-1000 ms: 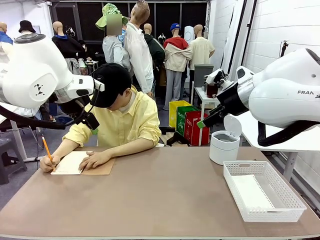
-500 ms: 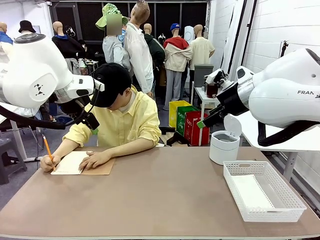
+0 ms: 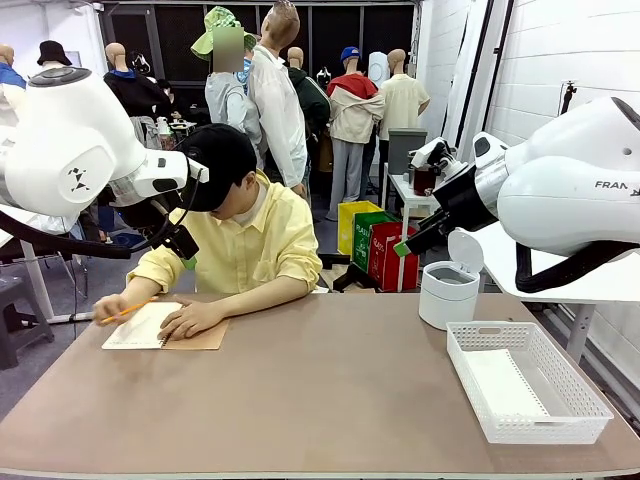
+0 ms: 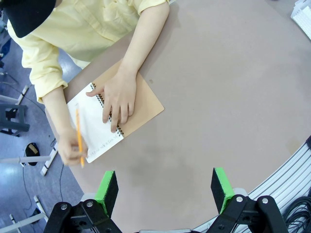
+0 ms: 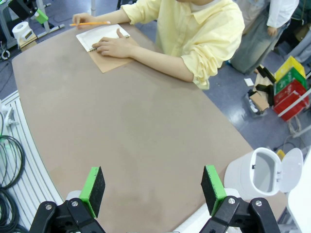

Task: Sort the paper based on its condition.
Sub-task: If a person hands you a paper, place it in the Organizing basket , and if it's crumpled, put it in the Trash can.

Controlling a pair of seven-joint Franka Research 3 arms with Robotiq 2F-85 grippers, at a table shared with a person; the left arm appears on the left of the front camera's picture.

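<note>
No loose paper lies on the brown table. A pale flat patch on the floor of the white basket may be a sheet; I cannot tell. A person at the far left holds down a spiral notebook with one hand and holds an orange pencil over its white page. My left gripper hangs open high above the table's left part. My right gripper is open too, raised over the right side, nothing between its green pads.
A white lidded bin stands open at the far right, behind the basket. The person's forearms rest on the table's far left corner. Cables run along the robot-side edge.
The person's pencil hand has shifted and the pencil has tipped from upright to nearly flat over the page. Both arms stay still.
</note>
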